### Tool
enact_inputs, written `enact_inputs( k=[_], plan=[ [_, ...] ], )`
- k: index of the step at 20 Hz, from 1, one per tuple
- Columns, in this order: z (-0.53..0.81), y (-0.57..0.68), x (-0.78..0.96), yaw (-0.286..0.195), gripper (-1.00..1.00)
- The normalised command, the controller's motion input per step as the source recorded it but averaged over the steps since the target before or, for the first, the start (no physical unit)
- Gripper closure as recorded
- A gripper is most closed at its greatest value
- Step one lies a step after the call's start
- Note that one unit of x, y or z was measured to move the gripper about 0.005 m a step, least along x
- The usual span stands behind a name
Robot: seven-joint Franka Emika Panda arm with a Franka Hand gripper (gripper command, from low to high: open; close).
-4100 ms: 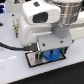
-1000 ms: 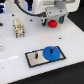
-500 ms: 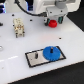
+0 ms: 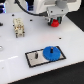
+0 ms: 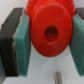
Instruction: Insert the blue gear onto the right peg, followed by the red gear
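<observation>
Red gear clamped between the two teal pads of the gripper, one pad on each side of its hub. Seen in the wrist view face-on: round, with a raised hub and a centre hole toward the camera, so hole axis along the gripper's own line, flat faces across it. No long axis to speak of, being round. In the exterior view only a small red patch under the grey-white hand, held at or barely above the white table, well apart from the plate.

Blue gear lying flat on the grey, black-edged plate, at the plate's end toward the exterior view's right, dark spot at its centre where the right peg stands; too blurred to tell how far seated. Left peg bare, a thin dark upright pin near the plate's other end.

Count: one red gear, one blue gear, three pegs (two on the plate, one on the table by the gripper), one plate. Also one small beige slotted block toward the exterior view's left, well apart from the plate.
</observation>
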Motion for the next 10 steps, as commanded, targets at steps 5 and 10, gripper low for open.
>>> enact_inputs(
  k=[5, 10],
  plan=[
    [0.55, -0.11, 0.45, 0.000, 1.00],
    [0.52, -0.18, 0.59, 0.000, 1.00]
  ],
)
